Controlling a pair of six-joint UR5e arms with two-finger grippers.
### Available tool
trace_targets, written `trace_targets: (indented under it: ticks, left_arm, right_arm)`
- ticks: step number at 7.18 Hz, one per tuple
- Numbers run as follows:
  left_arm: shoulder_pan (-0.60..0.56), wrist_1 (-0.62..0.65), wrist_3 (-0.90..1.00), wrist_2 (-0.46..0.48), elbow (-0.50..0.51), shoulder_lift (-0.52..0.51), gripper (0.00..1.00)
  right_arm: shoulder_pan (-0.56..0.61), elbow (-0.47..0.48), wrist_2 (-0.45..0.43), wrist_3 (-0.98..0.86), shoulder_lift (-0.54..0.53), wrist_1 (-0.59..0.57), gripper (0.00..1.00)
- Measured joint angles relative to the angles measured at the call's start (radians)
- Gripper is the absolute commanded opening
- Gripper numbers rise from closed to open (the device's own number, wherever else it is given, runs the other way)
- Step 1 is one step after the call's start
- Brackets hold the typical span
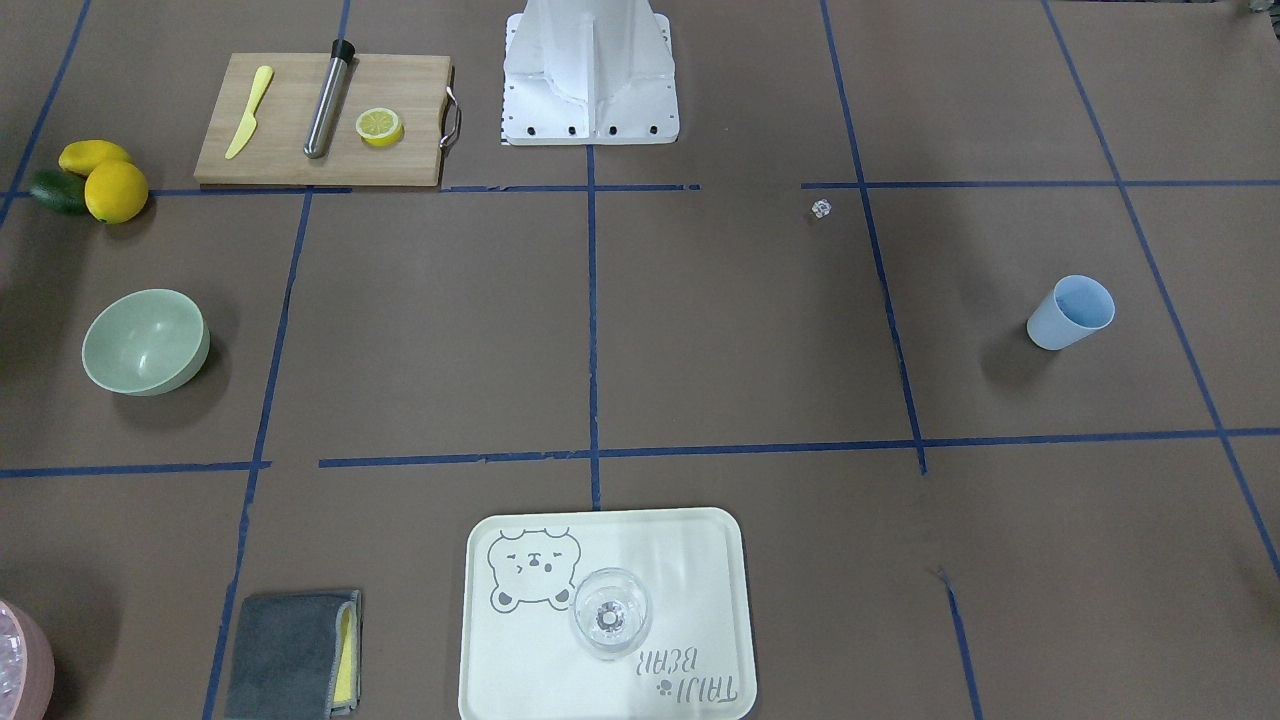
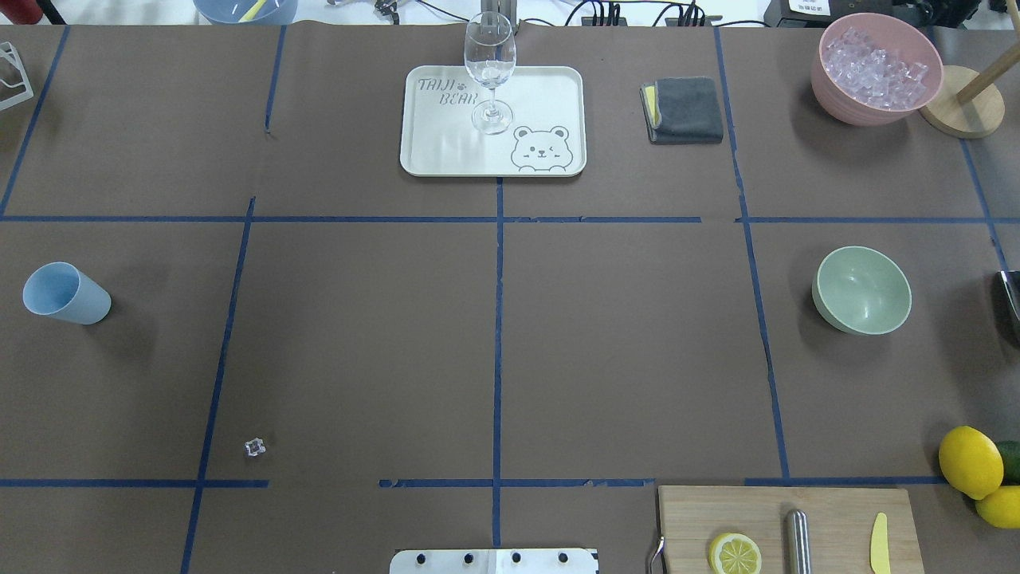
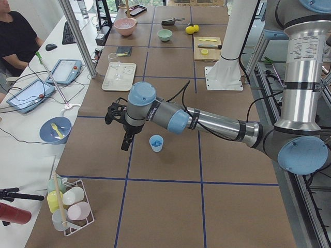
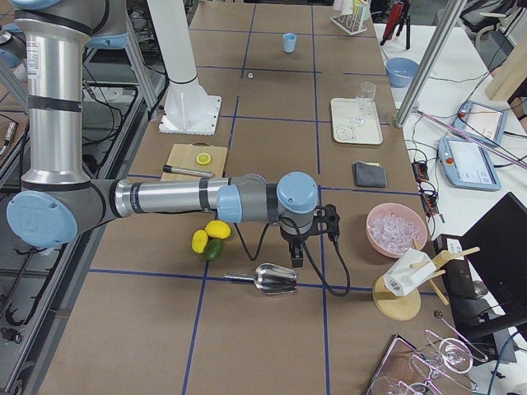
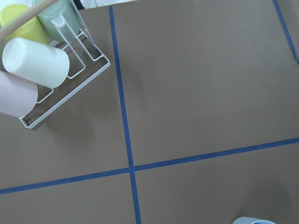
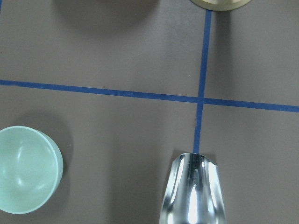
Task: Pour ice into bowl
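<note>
Two open vessels show in the front-facing view. The round pale sage-green plastic bowl (image 1: 145, 342) is empty, and a light blue cup (image 1: 1068, 313) stands well apart from it across the table. A single stray clear cube (image 1: 822, 208) lies between them, nearer the cup. A cream rectangular tray (image 1: 695, 565), also well apart from the bowl, reads "TAIJI BEAR" beside a bear drawing. It carries a clear wine glass (image 1: 610, 612).

Overhead, the ice (image 2: 876, 62), a heap of small glassy pieces, fills a pink round bowl (image 2: 843, 100). That bowl is near the sage bowl but not touching it.

From the left side, the left gripper (image 3: 125, 142) hovers just beside the cup, far from the bowl. Whether its claw is wide or narrow cannot be told. A label on the arm is too small to read.

From the right side, the right gripper (image 4: 298, 253) hangs over a shiny metal scoop (image 4: 273, 280) lying on the table. Its claw cannot be judged either, and the bowl does not show here.

The left wrist view shows a white wire rack (image 5: 70, 70) of pastel cups and a sliver of the blue cup's rim.

The right wrist view has the scoop near the bowl, with a gap between them.

Several things could go wrong from here:
- The polished scoop may twist in the grip.
- Loose pieces may slide off it on the way over.
- Pieces may bounce off the bowl's smooth wall.
- A nudge might shove the light bowl aside.
</note>
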Motion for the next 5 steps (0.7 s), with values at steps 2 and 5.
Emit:
trace_targets:
  ticks: [2, 5]
  left_arm:
    - [0.115, -0.221, -0.214, 0.068, -0.084, 0.115, 1.00]
    - [0.241, -0.422, -0.370, 0.225, -0.131, 0.233, 1.00]
  right_arm:
    - [-0.135, -0.006, -0.043, 0.306, -0.001, 0.202, 1.00]
    - [-0.446, -0.034, -0.227, 0.820, -0.018, 0.587, 1.00]
